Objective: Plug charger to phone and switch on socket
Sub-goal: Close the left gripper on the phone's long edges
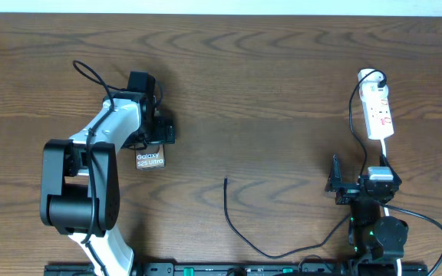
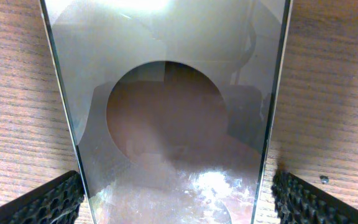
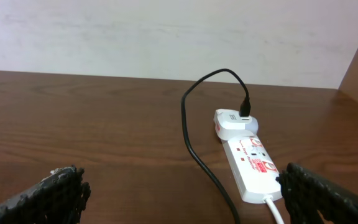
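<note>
Altogether: one phone (image 1: 150, 160), one charger (image 1: 236, 230), one socket (image 1: 378, 115), two spread hands (image 2: 179, 206) (image 3: 185, 196).

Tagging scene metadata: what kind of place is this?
Likely a lab or office robot bench: dark wood-grain table, plain pale wall behind, and a white power strip, thin black charger cable and glossy brown Galaxy phone laid out.

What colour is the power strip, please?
The power strip is white with red marks; clearest in right wrist view.
</note>
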`<action>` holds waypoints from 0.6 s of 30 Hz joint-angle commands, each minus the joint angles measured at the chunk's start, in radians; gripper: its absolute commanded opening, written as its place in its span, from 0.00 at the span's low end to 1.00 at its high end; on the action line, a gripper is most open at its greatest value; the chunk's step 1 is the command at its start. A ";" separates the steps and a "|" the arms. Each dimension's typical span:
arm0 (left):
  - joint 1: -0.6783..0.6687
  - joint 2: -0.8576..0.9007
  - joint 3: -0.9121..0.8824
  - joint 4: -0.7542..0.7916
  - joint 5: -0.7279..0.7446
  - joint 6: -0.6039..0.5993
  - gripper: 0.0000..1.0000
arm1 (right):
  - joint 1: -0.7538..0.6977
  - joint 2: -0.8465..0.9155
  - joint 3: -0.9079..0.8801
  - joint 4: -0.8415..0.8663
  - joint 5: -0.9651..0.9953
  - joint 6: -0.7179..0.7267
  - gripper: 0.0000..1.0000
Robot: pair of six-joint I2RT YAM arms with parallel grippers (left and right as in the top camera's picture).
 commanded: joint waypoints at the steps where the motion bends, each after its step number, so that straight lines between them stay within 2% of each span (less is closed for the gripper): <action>1: -0.002 0.030 -0.039 -0.003 -0.021 0.002 0.98 | -0.004 -0.005 -0.001 -0.004 -0.002 0.012 0.99; 4: -0.002 0.030 -0.039 -0.003 -0.021 0.002 0.87 | -0.004 -0.005 -0.001 -0.004 -0.002 0.012 0.99; 7: -0.002 0.030 -0.039 -0.003 -0.021 0.002 0.82 | -0.004 -0.005 -0.001 -0.004 -0.002 0.012 0.99; 12: -0.002 0.030 -0.039 -0.003 -0.021 0.002 0.78 | -0.004 -0.005 -0.001 -0.004 -0.002 0.012 0.99; 18: -0.002 0.030 -0.039 -0.003 -0.021 0.002 0.77 | -0.004 -0.005 -0.001 -0.004 -0.002 0.012 0.99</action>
